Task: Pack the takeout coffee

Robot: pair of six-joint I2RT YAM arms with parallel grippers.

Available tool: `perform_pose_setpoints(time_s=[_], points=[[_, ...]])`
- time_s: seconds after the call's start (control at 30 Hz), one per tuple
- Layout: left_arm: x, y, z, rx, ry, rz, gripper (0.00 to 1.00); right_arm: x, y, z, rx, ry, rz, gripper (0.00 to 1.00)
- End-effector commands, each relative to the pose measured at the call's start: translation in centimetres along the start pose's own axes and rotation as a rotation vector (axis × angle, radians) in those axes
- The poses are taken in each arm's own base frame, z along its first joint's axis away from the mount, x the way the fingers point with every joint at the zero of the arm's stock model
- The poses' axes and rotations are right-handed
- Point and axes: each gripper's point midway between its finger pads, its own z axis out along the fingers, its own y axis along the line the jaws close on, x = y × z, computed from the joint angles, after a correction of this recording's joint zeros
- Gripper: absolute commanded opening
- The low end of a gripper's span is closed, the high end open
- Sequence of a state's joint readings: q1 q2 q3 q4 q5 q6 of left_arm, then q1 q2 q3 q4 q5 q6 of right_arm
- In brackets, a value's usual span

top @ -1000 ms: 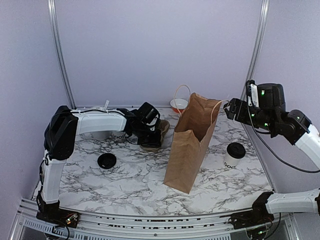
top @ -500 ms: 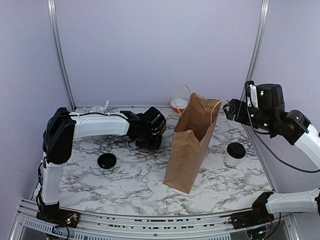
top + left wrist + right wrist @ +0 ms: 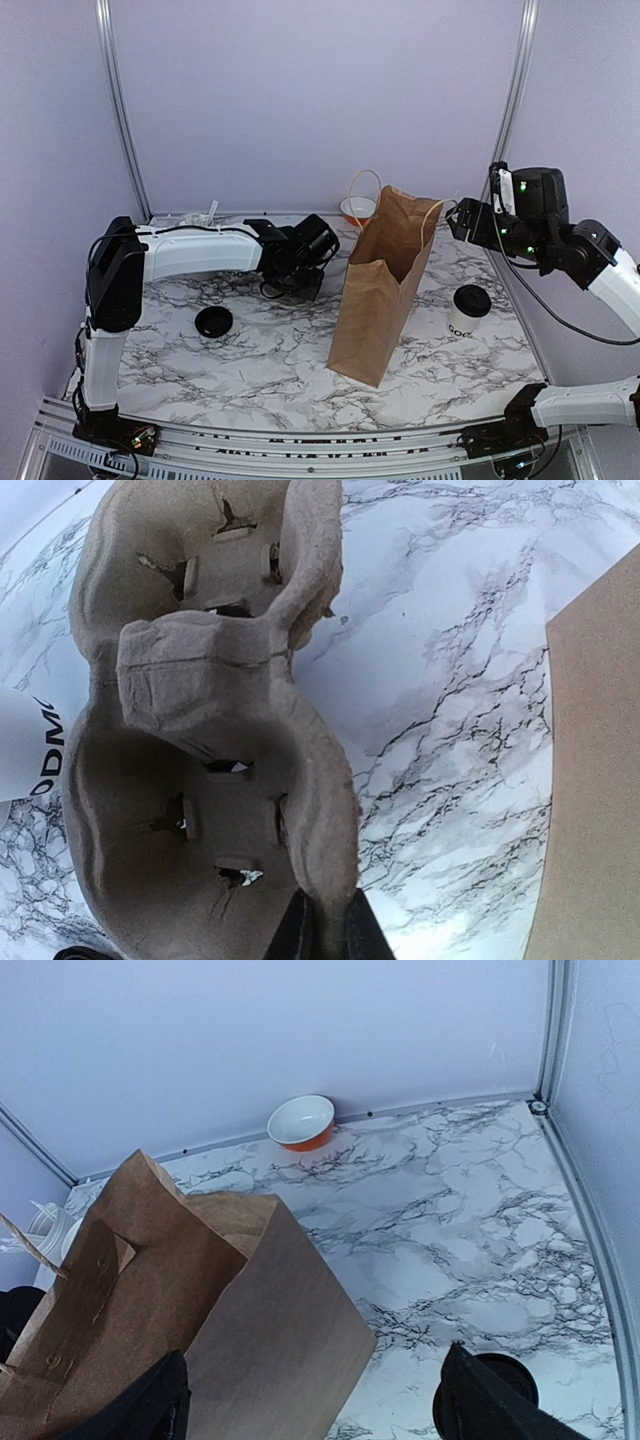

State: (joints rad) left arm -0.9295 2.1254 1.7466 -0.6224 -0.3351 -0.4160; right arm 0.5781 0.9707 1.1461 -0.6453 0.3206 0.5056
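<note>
**Tray gripped, coffee not yet in the bag**

Over on the far left-centre, the left fingers (image 3: 325, 932) are clenched on the rim of the brown cup tray (image 3: 200, 680), a thin pinch on one edge, both wells empty. Whether the tray is clear of the tabletop (image 3: 270, 350) I cannot tell. A white cup with lettering (image 3: 20, 750) peeks in just beside the tray, and a loose black lid (image 3: 213, 321) lies alone on the near left.

Now the one that matters: the coffee cup (image 3: 468, 312), black lid on, stands upright on the right side of the tabletop, near the paper bag (image 3: 385, 290) but apart from it. Nobody is touching it.

The right fingers (image 3: 458, 222) hang spread wide and empty, high on the far right beside the bag's open mouth (the orange bowl (image 3: 300, 1122) sits against the back wall, out of play).

My read: early going. The bag stands open and ready, but cup into tray and tray into bag both look undone.
</note>
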Motion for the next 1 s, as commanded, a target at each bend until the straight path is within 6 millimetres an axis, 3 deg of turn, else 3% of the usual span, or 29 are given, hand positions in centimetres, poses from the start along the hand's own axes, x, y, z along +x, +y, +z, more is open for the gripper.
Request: perform_pose_setpoints(time_s=[0.0, 0.13, 0.6, 0.97], points=[[-1.8, 0.3, -2.8, 0.010, -0.047, 0.011, 0.06, -0.4, 0.0, 0.0, -0.003, -0.012, 0.022, 0.84], [-1.2, 0.3, -2.3, 0.009, -0.029, 0.014, 0.06, -0.4, -0.1, 0.0, 0.000, -0.011, 0.019, 0.83], [-0.1, 2.9, -2.1, -0.171, -0.048, 0.089, 0.07, 0.0, -0.1, 0.3, -0.001, -0.005, 0.018, 0.84], [0.2, 2.1, -2.5, -0.207, -0.061, 0.150, 0.13, -0.1, 0.0, 0.4, -0.003, -0.003, 0.017, 0.84]])
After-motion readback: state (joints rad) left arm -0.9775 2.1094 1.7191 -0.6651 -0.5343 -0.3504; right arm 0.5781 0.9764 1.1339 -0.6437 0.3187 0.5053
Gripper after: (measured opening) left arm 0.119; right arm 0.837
